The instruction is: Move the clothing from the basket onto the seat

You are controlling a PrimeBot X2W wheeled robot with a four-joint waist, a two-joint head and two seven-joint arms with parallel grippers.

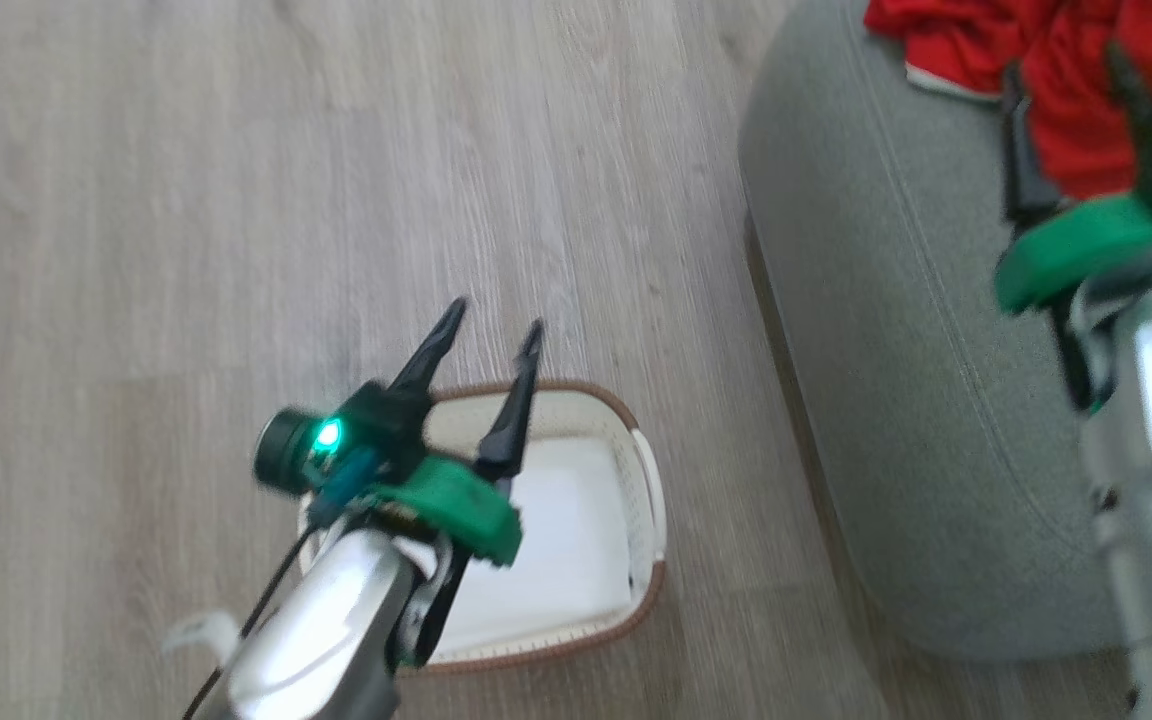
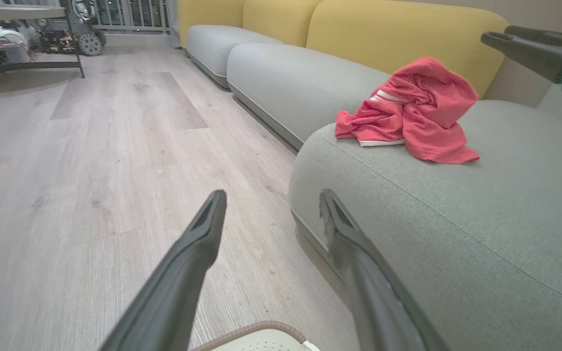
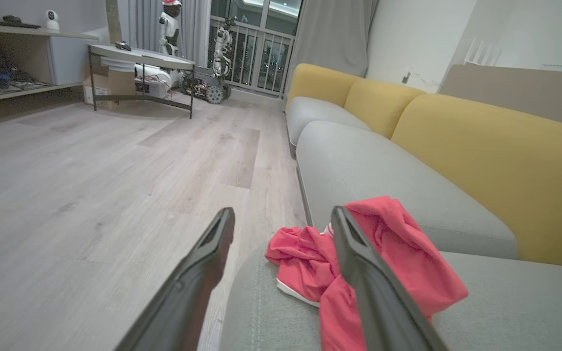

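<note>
We saw the clothing (image 2: 417, 107) lying in a crumpled red heap on the seat (image 2: 456, 234), close to its rounded end. A white stripe showed in the folds. In the head view it sat at about one o'clock, cut by the top edge.

The basket (image 1: 650, 480) stood on the pale wooden floor (image 1: 236, 200) at six o'clock in the head view. The seat was at its three o'clock, near but apart from it. A flat white pad (image 1: 556, 540) lay inside the basket.

The left gripper (image 1: 495, 317) hung over the basket's eleven o'clock rim. Its two dark fingers pointed toward one o'clock and were spread wide with nothing between them. Through its own camera we saw the basket rim at six o'clock, and the clothing lay off at two o'clock.

The right gripper (image 3: 282, 213) was over the seat, blurred at two o'clock in the head view. Its fingers too stood wide apart and held nothing. In its own camera the right finger crossed in front of the red cloth at five o'clock. In the left wrist view one of its fingers showed in the air at two o'clock, clear of the heap.

Behind the seat ran yellow backrests (image 3: 481, 161), and a low table (image 3: 139, 53) stood at eleven o'clock in the right wrist view.
</note>
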